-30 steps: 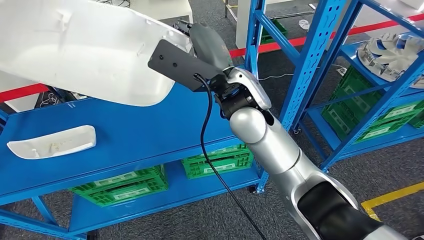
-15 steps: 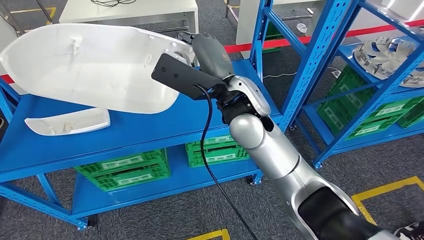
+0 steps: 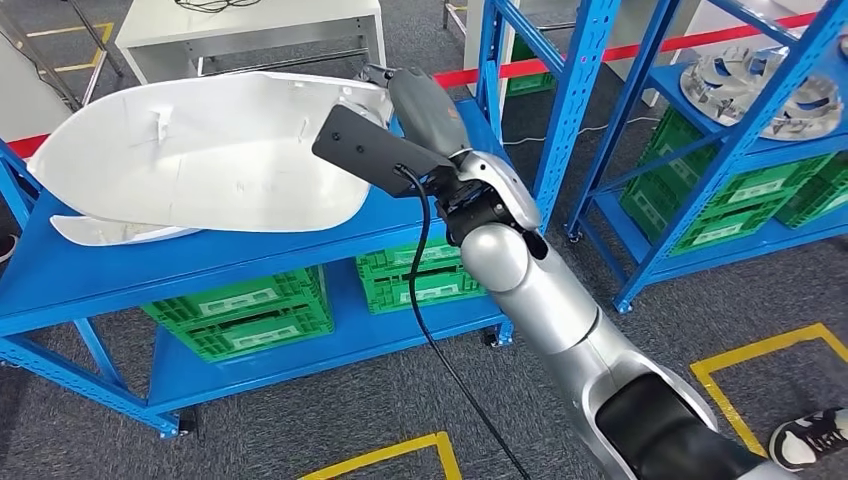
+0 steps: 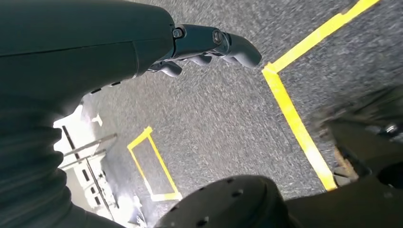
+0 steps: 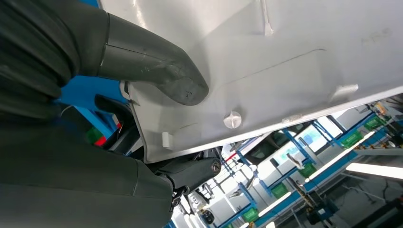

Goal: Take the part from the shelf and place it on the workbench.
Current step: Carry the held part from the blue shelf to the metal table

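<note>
A large white moulded panel point(image 3: 200, 160) hangs above the blue shelf point(image 3: 250, 262), its hollow side up. My right hand point(image 3: 420, 100) grips its right end, just past a black plate on the wrist. In the right wrist view the thumb point(image 5: 157, 71) presses on the panel's inner face point(image 5: 294, 57) while darker fingers clamp the rim from the other side. My left hand point(image 4: 209, 45) hangs over grey carpet, holding nothing, fingers loosely apart.
A smaller white part point(image 3: 100, 232) lies on the shelf, half hidden under the panel. Green crates point(image 3: 240, 312) fill the lower level. A second blue rack point(image 3: 720, 150) at right carries a silvery finned disc point(image 3: 760, 85). White table point(image 3: 250, 30) behind; a person's shoe point(image 3: 810, 440) at bottom right.
The whole view has shifted, so the camera moved: the shelf sits higher in the picture. The panel stays in my right hand and now covers more of the small white part.
</note>
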Controlling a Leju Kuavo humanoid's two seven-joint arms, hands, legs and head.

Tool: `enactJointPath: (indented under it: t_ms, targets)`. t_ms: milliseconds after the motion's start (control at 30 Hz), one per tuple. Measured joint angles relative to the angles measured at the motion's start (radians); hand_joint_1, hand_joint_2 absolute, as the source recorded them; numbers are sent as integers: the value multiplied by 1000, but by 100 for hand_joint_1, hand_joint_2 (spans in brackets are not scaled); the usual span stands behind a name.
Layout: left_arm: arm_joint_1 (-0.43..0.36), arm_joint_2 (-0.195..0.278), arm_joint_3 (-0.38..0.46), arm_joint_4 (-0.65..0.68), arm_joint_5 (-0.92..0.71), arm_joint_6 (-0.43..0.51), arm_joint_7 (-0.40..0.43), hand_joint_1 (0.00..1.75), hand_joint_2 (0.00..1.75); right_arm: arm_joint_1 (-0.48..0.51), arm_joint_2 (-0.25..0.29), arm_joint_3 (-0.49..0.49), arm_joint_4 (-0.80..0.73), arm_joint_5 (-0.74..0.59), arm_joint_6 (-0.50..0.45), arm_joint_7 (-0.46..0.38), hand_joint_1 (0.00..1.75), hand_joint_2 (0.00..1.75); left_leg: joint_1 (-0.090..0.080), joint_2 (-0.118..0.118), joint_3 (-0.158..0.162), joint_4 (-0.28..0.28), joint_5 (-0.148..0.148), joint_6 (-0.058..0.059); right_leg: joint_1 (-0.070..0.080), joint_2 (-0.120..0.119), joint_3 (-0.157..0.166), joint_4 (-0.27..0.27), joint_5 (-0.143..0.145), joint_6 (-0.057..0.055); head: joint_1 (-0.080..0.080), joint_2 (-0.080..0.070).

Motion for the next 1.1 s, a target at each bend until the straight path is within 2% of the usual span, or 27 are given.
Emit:
enactJointPath:
  t_ms: [33,67,100,133,167,233,267,333,367,400,467,500,533,567,600,633,667,733,767,833,867,900,933,1000,1033,1067,1100]
  targets:
    - [2,5,0,0,1,0,-4,0,175,1,-1,0,6,-4,-5,-3,175,175,3,0,3,37,-4,-4,-1,0,-16,1,12,3,0,0]
    - [6,11,0,0,3,0,-8,0,175,3,-2,0,12,-8,-10,-7,175,175,6,0,20,45,12,-9,-3,0,-32,3,24,6,0,0]
    - [10,17,0,0,6,0,-12,0,175,7,-4,-1,15,-12,-16,-11,175,175,10,0,54,18,38,-13,-6,-1,-48,6,34,11,0,0]
    - [14,22,0,0,9,0,-14,0,175,9,-5,-2,17,-17,-23,-14,175,175,14,0,102,-36,57,-17,-9,-1,-63,11,44,17,0,0]
    - [19,28,0,0,12,0,-17,0,175,13,-6,-4,18,-20,-30,-18,175,175,15,-1,156,-107,55,-21,-11,0,-77,17,52,25,0,0]
    - [32,37,1,1,17,0,-24,0,175,21,-8,-10,18,-27,-41,-23,175,175,12,-5,219,-204,32,-9,-10,0,-89,21,70,40,1,0]
    - [40,41,1,1,19,0,-28,0,175,27,-10,-14,18,-30,-47,-25,175,175,7,-7,226,-222,24,3,-10,1,-90,18,80,47,2,0]
    - [56,47,1,4,21,0,-31,0,175,44,-16,-24,18,-33,-56,-27,175,175,6,-5,212,-223,38,30,-12,1,-90,12,89,61,3,0]
    - [63,47,2,5,23,0,-30,0,175,54,-20,-28,18,-33,-60,-27,175,175,6,-2,203,-224,49,42,-13,1,-97,23,69,65,3,0]
    - [68,48,2,5,28,0,-28,0,175,63,-26,-33,18,-33,-63,-27,175,175,7,1,192,-226,62,52,-14,2,-108,52,29,69,3,0]
    - [75,48,4,7,38,0,-21,0,175,77,-37,-41,18,-32,-65,-29,175,175,5,3,161,-225,90,64,-11,2,-139,170,-84,71,4,0]
    - [79,47,5,8,43,0,-17,0,175,82,-44,-45,19,-31,-66,-30,175,175,2,3,143,-224,104,67,-9,2,-150,237,-122,70,4,0]
    - [81,45,7,9,46,0,-13,0,175,87,-50,-48,20,-31,-67,-31,175,175,-1,3,125,-223,117,68,-6,2,-151,287,-136,68,4,0]
    - [84,41,8,10,47,0,-10,0,175,91,-55,-51,21,-31,-67,-32,175,175,-4,3,109,-222,129,69,-3,2,-138,308,-126,64,4,0]
    - [85,37,9,11,48,0,-7,0,175,93,-60,-53,22,-31,-67,-32,175,175,-7,3,93,-221,140,69,1,2,-108,294,-102,58,4,0]
    - [85,32,10,13,49,0,-6,0,175,95,-64,-56,24,-31,-68,-32,175,175,-10,4,80,-220,151,69,5,2,-63,248,-78,50,4,0]
    - [84,26,10,13,50,0,-6,0,175,95,-67,-59,25,-31,-68,-32,175,175,-12,3,69,-219,161,67,11,2,-6,177,-72,39,4,0]
    - [83,14,11,14,50,0,-8,0,175,93,-71,-67,26,-31,-69,-33,175,175,-15,3,56,-219,180,61,20,2,85,44,-90,26,4,0]
    - [81,10,11,14,50,0,-8,0,175,90,-73,-71,27,-31,-69,-34,175,175,-15,3,54,-221,189,55,23,2,106,8,-101,23,5,0]
    - [79,2,11,15,50,0,-4,0,175,84,-76,-74,32,-29,-67,-32,175,175,-13,3,53,-229,209,43,23,2,103,-8,-88,19,7,0]
    - [77,-2,11,15,49,0,0,0,175,81,-78,-74,36,-28,-65,-29,175,175,-13,2,48,-226,203,37,20,0,96,-13,-76,15,8,0]
    - [75,-5,11,15,48,0,4,0,175,78,-79,-74,40,-25,-62,-27,175,175,-13,0,40,-210,178,32,16,-2,86,-18,-62,10,6,0]
    - [72,-6,11,15,47,0,8,0,175,77,-80,-74,44,-22,-60,-25,175,175,-12,-1,28,-175,134,27,13,-3,75,-22,-48,7,4,0]
    - [64,-8,11,15,45,0,14,0,175,77,-82,-75,49,-16,-58,-24,175,175,-8,-1,4,-59,32,19,11,-4,47,-22,-21,5,2,0]
    - [59,-8,11,14,46,0,15,0,175,78,-84,-76,49,-12,-58,-25,175,175,-7,0,-1,-2,8,15,11,-4,31,-21,-8,6,1,0]
    - [54,-8,12,14,47,0,15,0,175,79,-85,-77,50,-8,-59,-25,175,175,-6,0,3,35,8,14,11,-5,13,-19,4,8,1,0]
    - [50,-8,12,14,48,0,15,0,175,80,-86,-80,51,-4,-59,-25,175,175,-6,0,20,44,29,13,10,-6,-6,-16,17,10,2,0]
